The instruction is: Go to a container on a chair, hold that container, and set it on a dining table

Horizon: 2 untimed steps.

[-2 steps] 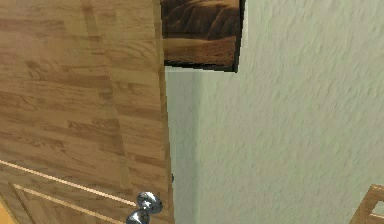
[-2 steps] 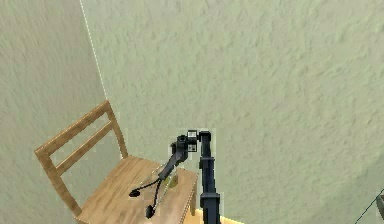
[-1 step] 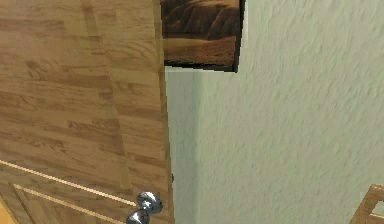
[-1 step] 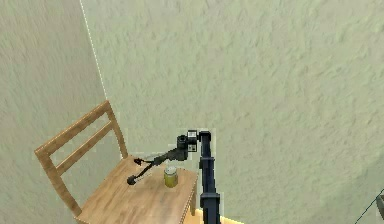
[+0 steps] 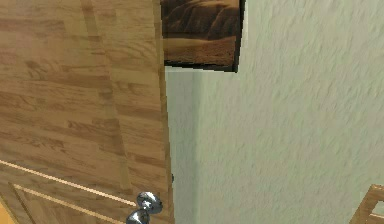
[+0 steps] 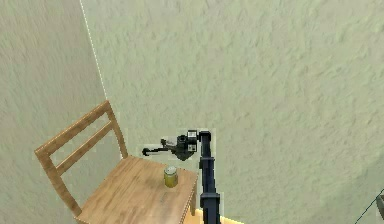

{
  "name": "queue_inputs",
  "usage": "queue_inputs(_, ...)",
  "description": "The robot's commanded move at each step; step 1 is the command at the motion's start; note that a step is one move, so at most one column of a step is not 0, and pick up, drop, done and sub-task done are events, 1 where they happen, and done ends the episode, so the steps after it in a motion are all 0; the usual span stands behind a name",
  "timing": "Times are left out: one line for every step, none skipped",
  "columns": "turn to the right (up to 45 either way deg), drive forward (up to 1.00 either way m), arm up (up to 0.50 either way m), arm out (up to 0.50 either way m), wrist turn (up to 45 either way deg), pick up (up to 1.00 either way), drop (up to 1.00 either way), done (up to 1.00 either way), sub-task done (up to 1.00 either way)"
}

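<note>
We see a small container (image 6: 171, 177), a squat olive-yellow jar with a paler top, standing upright on the seat of a light wooden chair (image 6: 120, 198). In the arm side view it sits toward the seat's far right corner, near the far edge. The chair's back, with two horizontal slats, rises at the seat's left.

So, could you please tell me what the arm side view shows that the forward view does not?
The arm side view offers a wooden chair with a small jar on its seat, plus the arm and claw. The forward view offers a wooden door with a knob and a dark picture. Both share the pale wall.
</note>
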Motion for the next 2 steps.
queue_inputs(0.0, 0.00, 0.00, 0.00, 18.0, 0.00, 0.00, 0.00, 0.00)
queue_inputs(0.0, 0.00, -0.30, 0.00, 0.0, 0.00, 0.00, 0.00, 0.00)
